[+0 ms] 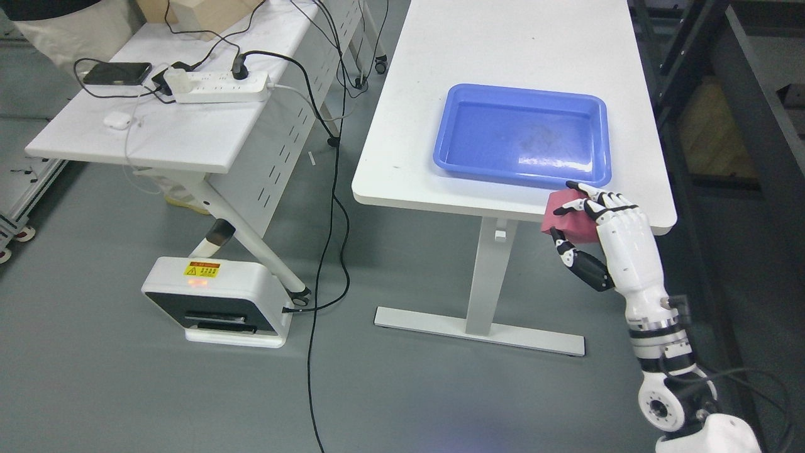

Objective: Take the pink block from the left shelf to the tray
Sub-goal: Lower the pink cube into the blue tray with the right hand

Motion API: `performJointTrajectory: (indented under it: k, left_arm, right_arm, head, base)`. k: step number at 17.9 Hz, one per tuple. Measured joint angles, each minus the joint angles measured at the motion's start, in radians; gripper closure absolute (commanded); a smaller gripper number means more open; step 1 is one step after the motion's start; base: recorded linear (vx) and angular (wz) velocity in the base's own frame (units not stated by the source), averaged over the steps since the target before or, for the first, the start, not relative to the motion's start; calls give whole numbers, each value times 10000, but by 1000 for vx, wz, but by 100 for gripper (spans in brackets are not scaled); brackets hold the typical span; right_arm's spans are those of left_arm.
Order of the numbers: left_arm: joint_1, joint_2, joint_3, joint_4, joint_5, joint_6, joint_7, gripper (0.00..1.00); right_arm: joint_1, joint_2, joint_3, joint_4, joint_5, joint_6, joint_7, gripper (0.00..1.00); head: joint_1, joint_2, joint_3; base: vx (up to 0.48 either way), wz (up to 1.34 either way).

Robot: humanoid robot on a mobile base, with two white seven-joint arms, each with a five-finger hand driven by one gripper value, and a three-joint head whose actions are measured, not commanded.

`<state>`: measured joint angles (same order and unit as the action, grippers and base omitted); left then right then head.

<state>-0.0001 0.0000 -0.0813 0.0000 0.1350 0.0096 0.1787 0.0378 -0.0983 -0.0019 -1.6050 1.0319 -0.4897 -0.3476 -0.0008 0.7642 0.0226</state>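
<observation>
A: How many things?
B: One pink block (pixel 566 217), clasped by the right robot hand (pixel 582 220); one blue tray (pixel 522 135) just beyond it.
A: Room?
B: Block hangs at the desk (pixel 409 163) edge, open floor below.

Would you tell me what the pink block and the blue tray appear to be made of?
The pink block, held in the right hand, looks matte and soft-edged with no shine, so probably foam or sponge, though that is uncertain. The blue tray looks like glossy moulded plastic: light glares off its floor and its rim is rounded.
</observation>
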Motion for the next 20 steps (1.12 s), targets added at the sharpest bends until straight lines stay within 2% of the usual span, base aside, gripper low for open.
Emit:
performJointTrajectory:
  k: [9,20]
  left_arm:
    - [0,0,0,0,0,0,0,0]
    - [0,0,0,0,0,0,0,0]
  right_arm:
    - [-308,-518,17,-56,345,55,-155,98]
    - [-138,-781,626,-99,464,-544,2079,97]
  head:
    - [0,0,0]
    - [0,0,0]
  base:
    - [263,-119]
    - [212,-18]
